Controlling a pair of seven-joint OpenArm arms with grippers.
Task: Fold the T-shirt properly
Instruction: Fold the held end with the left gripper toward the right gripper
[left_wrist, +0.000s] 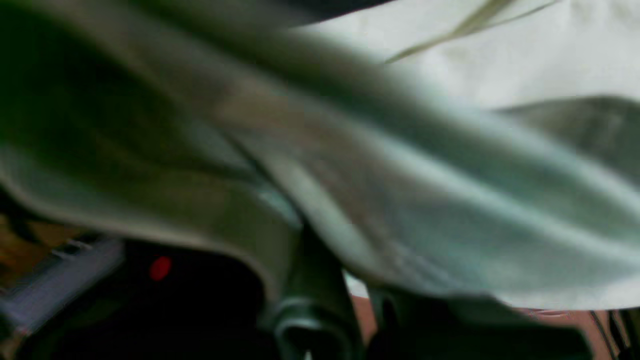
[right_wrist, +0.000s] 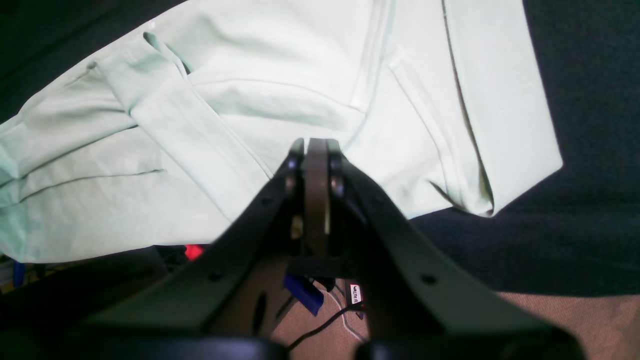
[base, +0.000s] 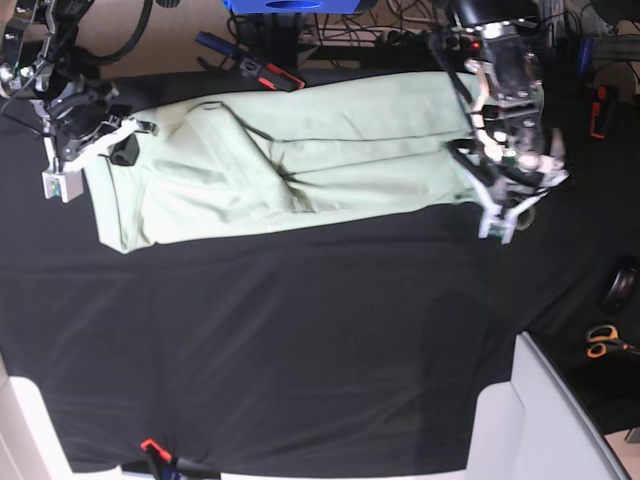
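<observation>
T-shirt (base: 290, 165) lies as a long folded band across the far part of the black surface (base: 300, 340), left pincer (base: 478, 180) clamped on its one end, right pincer (right_wrist: 316, 150) closed empty over the opposite end.

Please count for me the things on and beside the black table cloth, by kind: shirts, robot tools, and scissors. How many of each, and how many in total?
Shirts: 1, the pale green T-shirt
Robot tools: 2, the left tool and the right tool
Scissors: 1, the orange-handled scissors at the edge of the base view
Total: 4
</observation>
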